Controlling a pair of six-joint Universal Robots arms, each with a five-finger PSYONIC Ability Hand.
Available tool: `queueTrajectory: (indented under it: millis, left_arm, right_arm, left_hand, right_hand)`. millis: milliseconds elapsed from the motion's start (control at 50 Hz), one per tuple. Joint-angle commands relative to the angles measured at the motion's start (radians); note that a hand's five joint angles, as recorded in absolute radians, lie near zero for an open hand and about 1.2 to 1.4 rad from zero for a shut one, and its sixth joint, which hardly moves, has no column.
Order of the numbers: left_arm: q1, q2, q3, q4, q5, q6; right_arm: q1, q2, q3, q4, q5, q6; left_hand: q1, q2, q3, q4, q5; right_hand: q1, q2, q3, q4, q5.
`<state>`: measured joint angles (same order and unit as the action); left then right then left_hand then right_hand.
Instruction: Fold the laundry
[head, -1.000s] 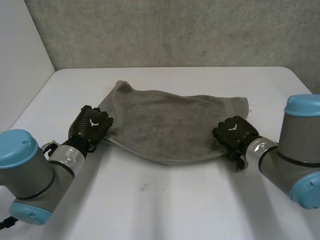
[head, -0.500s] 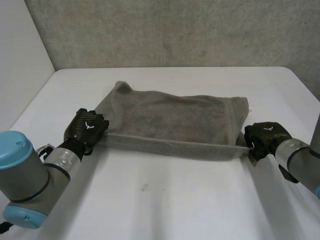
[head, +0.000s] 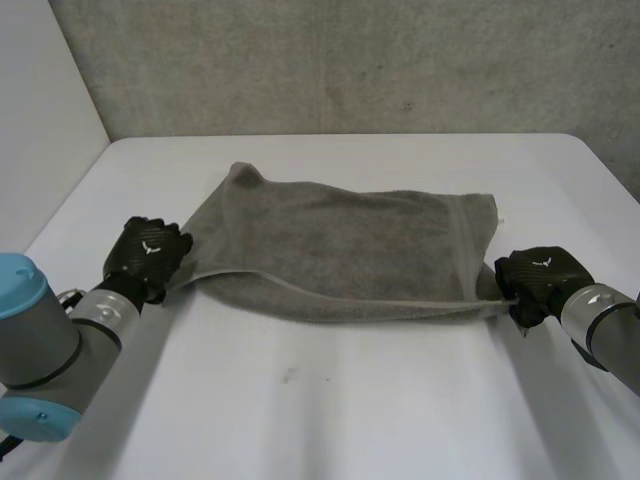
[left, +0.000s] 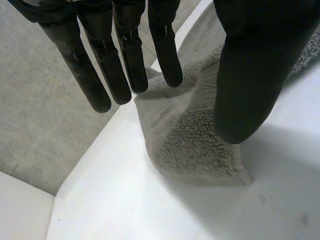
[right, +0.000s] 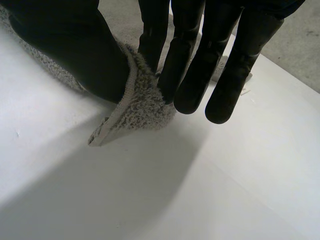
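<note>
Both hands have pulled apart since a second ago; the left hand is open at the near left corner of the towel and the right hand pinches the near right corner, thumb against fingers. It lies spread on the table, soft and limp, probably best held by its corners.

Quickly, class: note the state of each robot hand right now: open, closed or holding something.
Left hand: open, at the towel's near left corner.
Right hand: closed on the towel, pinching its near right corner.
</note>
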<state>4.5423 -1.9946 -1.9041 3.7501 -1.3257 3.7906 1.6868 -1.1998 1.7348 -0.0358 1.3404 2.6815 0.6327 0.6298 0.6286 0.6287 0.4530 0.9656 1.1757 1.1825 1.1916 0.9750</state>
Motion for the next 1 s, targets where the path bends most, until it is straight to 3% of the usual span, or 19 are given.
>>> queueTrajectory:
  millis: [20, 100, 140, 300, 480, 660, 800, 840, 860, 900, 1000]
  left_arm:
    - [0.004, 0.008, -0.010, -0.027, 0.006, -0.044]
    - [0.004, 0.023, -0.010, -0.042, 0.006, -0.094]
    - [0.004, 0.040, -0.009, -0.062, 0.006, -0.176]
    - [-0.002, 0.037, 0.010, -0.056, 0.000, -0.325]
    - [-0.012, -0.050, 0.068, -0.053, -0.006, -0.322]
    - [-0.011, -0.130, 0.155, -0.046, -0.007, -0.321]
    - [-0.008, -0.154, 0.203, -0.042, -0.063, -0.319]
    - [-0.005, -0.145, 0.203, -0.041, -0.070, -0.318]
    - [-0.005, -0.145, 0.203, -0.041, -0.070, -0.318]
    - [0.000, -0.115, 0.189, -0.046, -0.067, -0.319]
    - [0.003, -0.052, 0.137, -0.049, -0.064, -0.309]
  right_arm:
    - [0.001, 0.000, 0.005, 0.000, 0.000, -0.003]
    - [0.001, 0.000, 0.006, 0.000, 0.000, -0.003]
    - [-0.001, 0.000, 0.005, -0.001, -0.001, -0.003]
    - [0.001, 0.000, 0.008, -0.006, -0.001, -0.003]
    - [0.001, 0.000, 0.015, -0.007, -0.001, -0.002]
    - [0.001, 0.000, 0.017, -0.007, -0.001, -0.003]
    - [-0.002, 0.000, 0.015, -0.007, -0.001, -0.003]
    - [-0.002, 0.000, 0.011, -0.007, 0.000, -0.003]
    - [-0.002, 0.000, 0.011, -0.007, 0.000, -0.003]
    - [-0.002, 0.000, 0.003, -0.006, -0.001, -0.005]
    - [0.004, -0.021, -0.020, -0.003, 0.003, -0.015]
  left_hand:
    - [0.060, 0.063, 0.064, 0.064, 0.065]
    - [-0.105, -0.102, -0.101, -0.101, -0.100]
    - [-0.295, -0.292, -0.291, -0.291, -0.290]
    - [-0.305, -0.302, -0.301, -0.301, -0.300]
    - [-0.249, -0.246, -0.245, -0.245, -0.244]
    - [-0.082, -0.079, -0.078, -0.078, -0.077]
    - [0.109, 0.112, 0.113, 0.113, 0.114]
    - [0.360, 0.363, 0.364, 0.364, 0.365]
    - [0.362, 0.365, 0.366, 0.366, 0.367]
    - [0.680, 0.683, 0.684, 0.684, 0.685]
    - [0.764, 0.766, 0.768, 0.768, 0.769]
  right_hand:
    - [0.431, 0.221, 0.214, 0.205, 0.247]
    - [0.431, 0.221, 0.214, 0.205, 0.247]
    - [0.431, 0.221, 0.214, 0.205, 0.247]
    - [0.431, 0.221, 0.214, 0.205, 0.247]
    - [0.431, 0.221, 0.214, 0.205, 0.247]
    - [0.431, 0.221, 0.214, 0.205, 0.247]
    - [0.431, 0.221, 0.214, 0.205, 0.247]
    - [0.431, 0.221, 0.214, 0.205, 0.247]
    - [0.431, 0.221, 0.214, 0.205, 0.247]
    - [0.431, 0.221, 0.214, 0.205, 0.247]
    - [0.431, 0.221, 0.214, 0.205, 0.247]
